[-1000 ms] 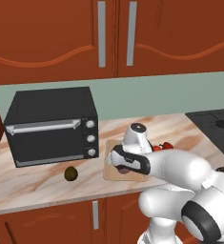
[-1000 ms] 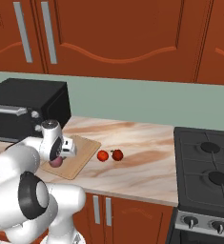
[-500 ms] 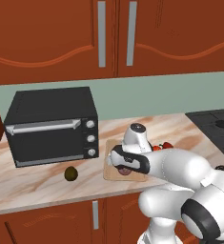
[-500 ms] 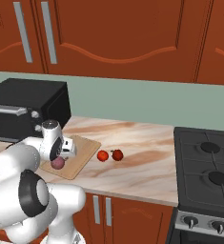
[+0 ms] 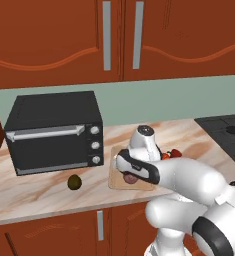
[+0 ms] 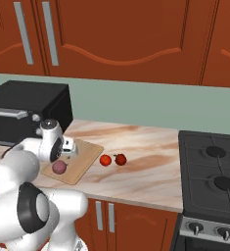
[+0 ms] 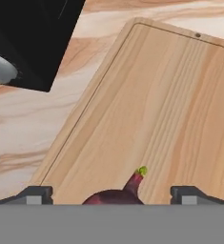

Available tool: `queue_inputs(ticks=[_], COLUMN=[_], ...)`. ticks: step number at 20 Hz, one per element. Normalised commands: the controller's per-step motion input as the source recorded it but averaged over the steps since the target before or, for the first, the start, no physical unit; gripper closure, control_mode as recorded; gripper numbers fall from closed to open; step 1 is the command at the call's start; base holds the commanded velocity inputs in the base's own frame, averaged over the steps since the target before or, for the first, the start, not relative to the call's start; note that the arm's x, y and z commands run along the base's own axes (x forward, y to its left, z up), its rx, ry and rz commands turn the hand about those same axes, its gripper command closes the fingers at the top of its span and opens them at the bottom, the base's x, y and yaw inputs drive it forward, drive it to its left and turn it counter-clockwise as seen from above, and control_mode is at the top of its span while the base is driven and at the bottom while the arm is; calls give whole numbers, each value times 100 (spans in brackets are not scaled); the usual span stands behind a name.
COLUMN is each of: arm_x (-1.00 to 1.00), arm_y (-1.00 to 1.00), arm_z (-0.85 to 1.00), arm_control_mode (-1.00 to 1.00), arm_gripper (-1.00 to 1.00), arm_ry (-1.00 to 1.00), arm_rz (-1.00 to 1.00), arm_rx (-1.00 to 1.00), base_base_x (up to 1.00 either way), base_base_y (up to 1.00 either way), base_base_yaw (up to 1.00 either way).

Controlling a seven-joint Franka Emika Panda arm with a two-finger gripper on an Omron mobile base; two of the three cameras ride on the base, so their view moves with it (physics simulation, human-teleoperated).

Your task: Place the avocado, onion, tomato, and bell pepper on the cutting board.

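Claw: the claw (image 7: 111, 194) hangs just above the near part of the cutting board, its two dark fingertips (image 7: 33, 194) spread wide apart, holding nothing.
Onion: the dull purplish onion (image 6: 59, 167) lies on the near end of the cutting board, directly under the claw; in the hand view its top and small sprout (image 7: 132, 185) sit between the spread tips, touching neither.
Cutting board: the light-tan wooden cutting board (image 6: 85, 155) lies flat on the desk, close to the front edge, just to the right of the oven; apart from the onion its surface is bare wood.
Avocado: the dark olive avocado (image 5: 74, 182) rests on the desk in front of the oven, to the left of the board and apart from it, near the desk's front edge.
Tomato: the smooth bright-red tomato (image 6: 105, 160) sits on the desk just beyond the board's right edge, off the wood.
Bell pepper: the deeper-red bell pepper (image 6: 120, 159) sits just beside the tomato, on its right, also on the bare desk.
Desk: the desk (image 6: 146, 171) is a marbled tan and cream worktop.
Oven: a black toaster oven (image 5: 54, 131) stands at the back left, door closed, three knobs down its right side.
Stove: a dark stove (image 6: 212, 181) with burners adjoins the desk on the right.
Cabinets: reddish-brown wooden cabinets (image 5: 119, 35) with grey handles hang above a pale green wall.
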Motion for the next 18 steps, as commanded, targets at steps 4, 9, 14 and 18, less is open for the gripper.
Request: queue_inputs(ticks=[4,9,14,18], arm_x=[-7,-46,-77,-86], arm_y=[0,0,0,1], arm_z=[58,45,39,31], arm_control_mode=[-100,-100,-100,-100], arm_gripper=[-100,-100,-100,-100], arm_ry=[-10,-10,-12,-13], arm_rz=[0,0,0,0], arm_rx=[0,0,2,0], base_base_x=[0,0,0,0], base_base_y=[0,0,0,0], base_base_yaw=[0,0,0,0])
